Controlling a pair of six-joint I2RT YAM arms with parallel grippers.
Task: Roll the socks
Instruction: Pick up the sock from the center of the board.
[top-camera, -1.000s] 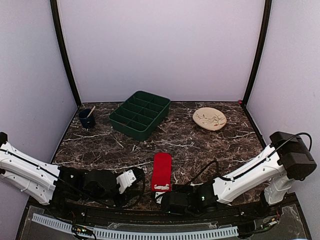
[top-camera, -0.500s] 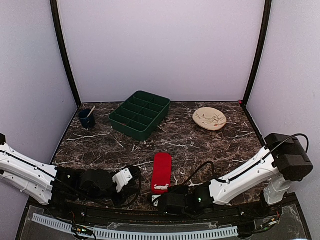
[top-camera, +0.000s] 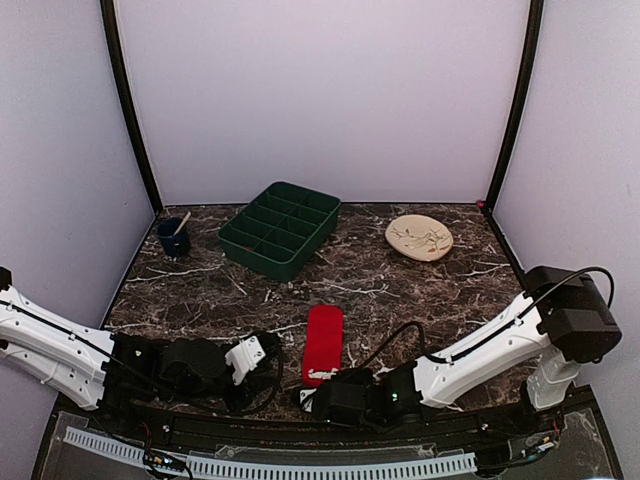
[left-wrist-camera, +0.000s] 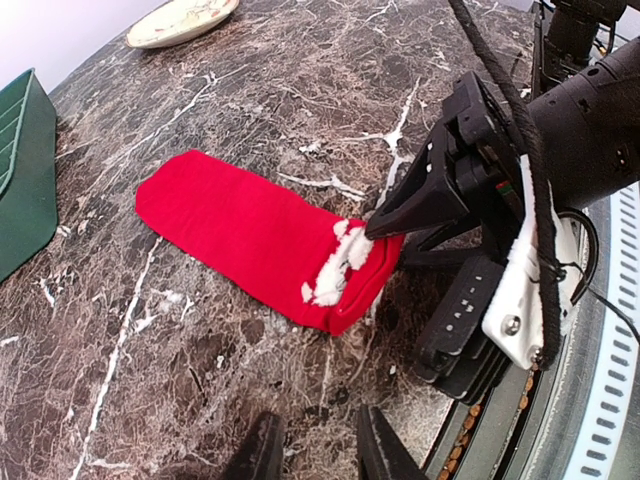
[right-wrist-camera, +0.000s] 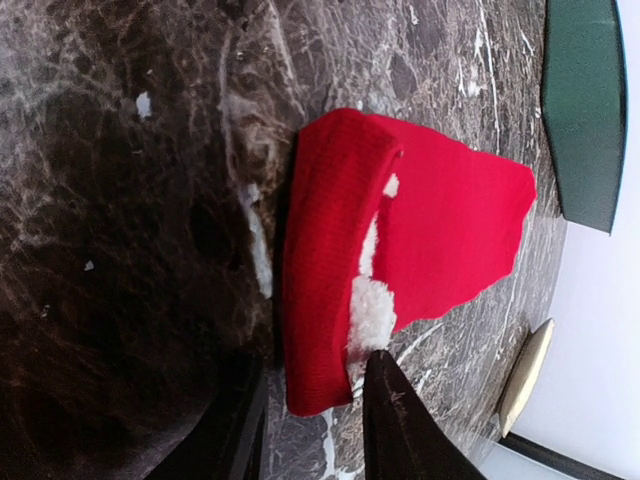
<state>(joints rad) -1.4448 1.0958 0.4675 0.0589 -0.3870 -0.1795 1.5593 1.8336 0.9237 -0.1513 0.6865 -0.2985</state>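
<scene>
The red socks (top-camera: 322, 342) lie flat as one strip at the front middle of the table, with the white cuff marks at the near end. I cannot tell whether two are stacked. My right gripper (top-camera: 312, 392) is low at that near end. In the right wrist view it (right-wrist-camera: 308, 405) is open, and the cuff end of the socks (right-wrist-camera: 330, 270) lies between its jaws, one fingertip (right-wrist-camera: 385, 385) at the white marks. My left gripper (top-camera: 268, 360) is just left of the socks. In its own view it (left-wrist-camera: 315, 452) is open and empty above bare marble, short of the socks (left-wrist-camera: 240, 225).
A green divided tray (top-camera: 281, 228) stands at the back left of centre. A dark blue cup (top-camera: 173, 237) with a stick stands at the back left, and a beige plate (top-camera: 419, 238) at the back right. Purple walls close in three sides.
My right gripper has stayed at the cuff end of the socks. My left gripper has hardly moved. The socks have not moved.
</scene>
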